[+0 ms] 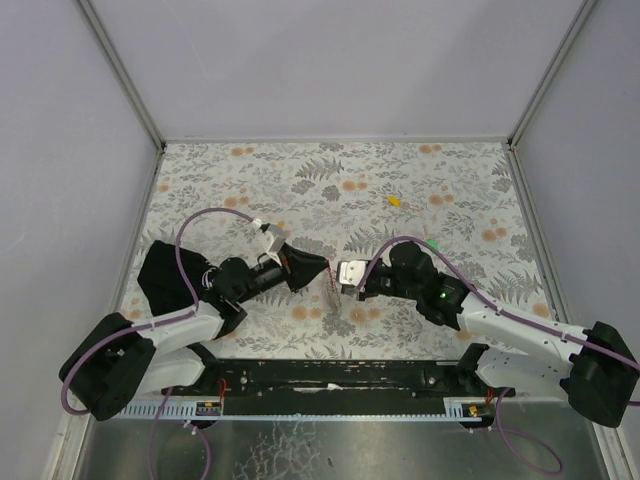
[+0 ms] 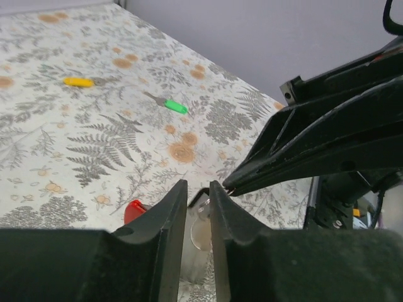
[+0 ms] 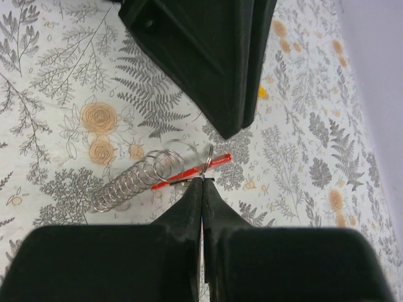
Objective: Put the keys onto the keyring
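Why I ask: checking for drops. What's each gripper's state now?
Left gripper: slightly open, nothing clearly held.
Right gripper: shut on the keyring, at its red part.

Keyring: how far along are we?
Done: can't confirm any key threaded. In hand: right gripper pinches the keyring; left gripper hovers beside it, slightly open. Remaining: yellow key and green key lie loose on the table.
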Robot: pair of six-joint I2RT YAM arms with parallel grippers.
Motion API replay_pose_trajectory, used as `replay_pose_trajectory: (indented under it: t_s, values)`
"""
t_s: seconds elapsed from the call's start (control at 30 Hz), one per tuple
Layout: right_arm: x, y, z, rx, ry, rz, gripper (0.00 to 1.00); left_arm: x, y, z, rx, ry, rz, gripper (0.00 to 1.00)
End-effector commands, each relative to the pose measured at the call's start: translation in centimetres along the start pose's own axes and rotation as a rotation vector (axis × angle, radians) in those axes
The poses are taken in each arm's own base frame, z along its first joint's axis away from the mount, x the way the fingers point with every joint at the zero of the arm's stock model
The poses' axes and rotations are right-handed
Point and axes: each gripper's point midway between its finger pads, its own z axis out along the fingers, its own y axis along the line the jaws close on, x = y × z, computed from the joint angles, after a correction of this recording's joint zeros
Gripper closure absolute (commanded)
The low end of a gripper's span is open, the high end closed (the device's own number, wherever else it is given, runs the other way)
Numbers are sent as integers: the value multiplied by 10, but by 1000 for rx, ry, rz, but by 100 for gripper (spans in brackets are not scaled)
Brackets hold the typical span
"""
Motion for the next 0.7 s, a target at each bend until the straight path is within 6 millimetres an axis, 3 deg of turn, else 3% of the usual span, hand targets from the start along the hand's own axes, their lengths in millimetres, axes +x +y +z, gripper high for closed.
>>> replay_pose_trajectory:
  t_s: [0.0, 0.07, 0.3, 0.67]
  values:
    - [-14, -9, -3, 16, -7, -11, 100, -24, 3, -9, -39, -101, 93, 75]
    - [-16, -11, -2, 15, -6, -17, 100, -23, 6, -13, -59, -96, 107, 68]
    - [-18, -16, 5, 11, 2, -23, 100, -11, 9, -24, -84, -58, 104, 55]
    - [-2, -15, 13, 28, 45, -1, 100, 12, 22, -27, -139, 3, 53, 50]
